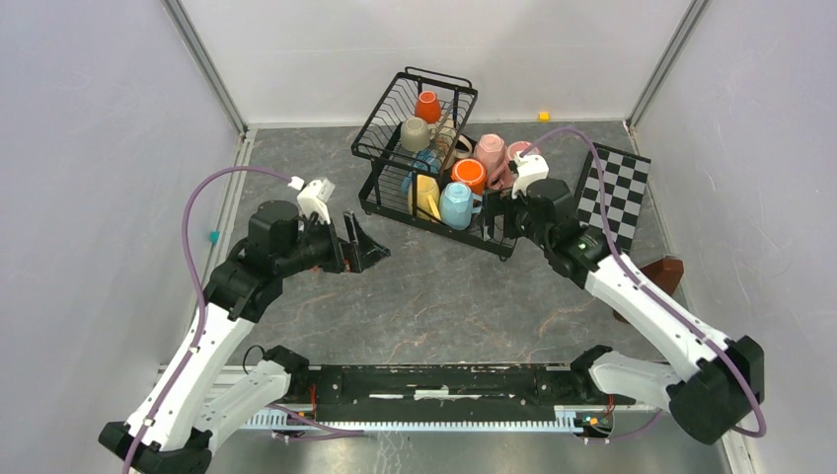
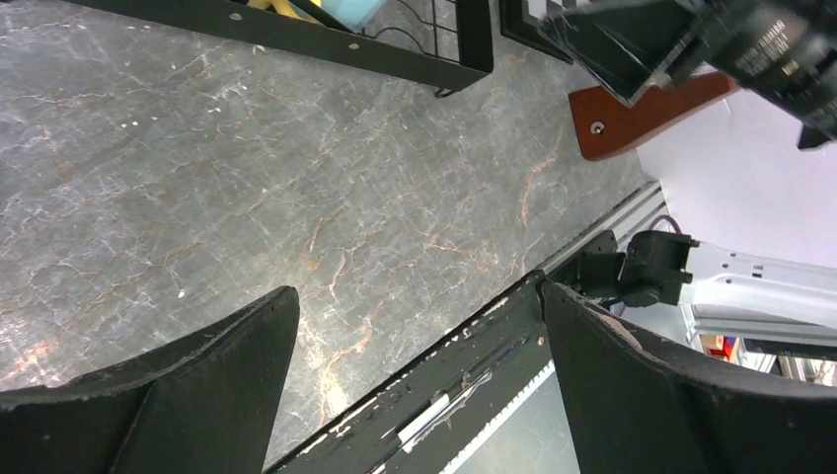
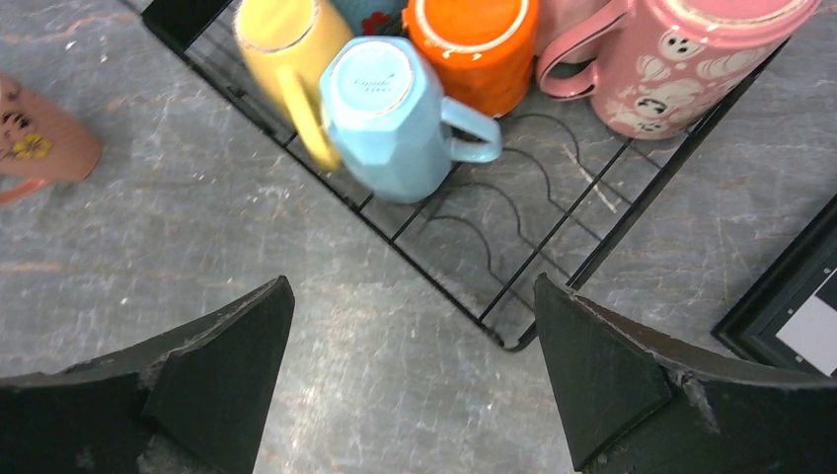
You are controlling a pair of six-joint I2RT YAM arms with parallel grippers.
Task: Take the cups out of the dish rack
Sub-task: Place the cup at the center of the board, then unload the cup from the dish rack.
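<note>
Grey marbled bench (image 1: 434,296) inside a white-walled enclosure. Small teal item (image 1: 213,237) at far left by the wall rail.

Left pincer (image 1: 363,242) released, jaws spread wide, nothing between them. Positioned over bare bench, left of the dish rack (image 1: 366,195) and apart from it. Same spread confirmed in the left wrist view (image 2: 417,294).

Dish rack at centre rear, black wire, raised upper basket over slotted lower tray. Upper basket: orange cup (image 1: 427,106) and beige cup (image 1: 415,133). Lower tray, left to right: yellow cup (image 1: 426,196), light blue cup (image 1: 456,204) standing upside down, second orange cup (image 1: 470,175) behind it, pink cup (image 1: 490,153) toward the right end. Slots at the tray's near right corner unoccupied.

Right pincer (image 1: 498,212) released, jaws wide, gripping nothing. Held over the near right corner of the tray; in the right wrist view (image 3: 411,286) light blue cup (image 3: 385,114) just beyond the fingertips, not touching. Salmon cup (image 3: 39,138) with flower motif at the left edge of that view, on the bench outside the rack.

Checkered board (image 1: 612,193) right of the rack. Brown wooden piece (image 1: 661,272) further right, partly hidden by the right arm.
</note>
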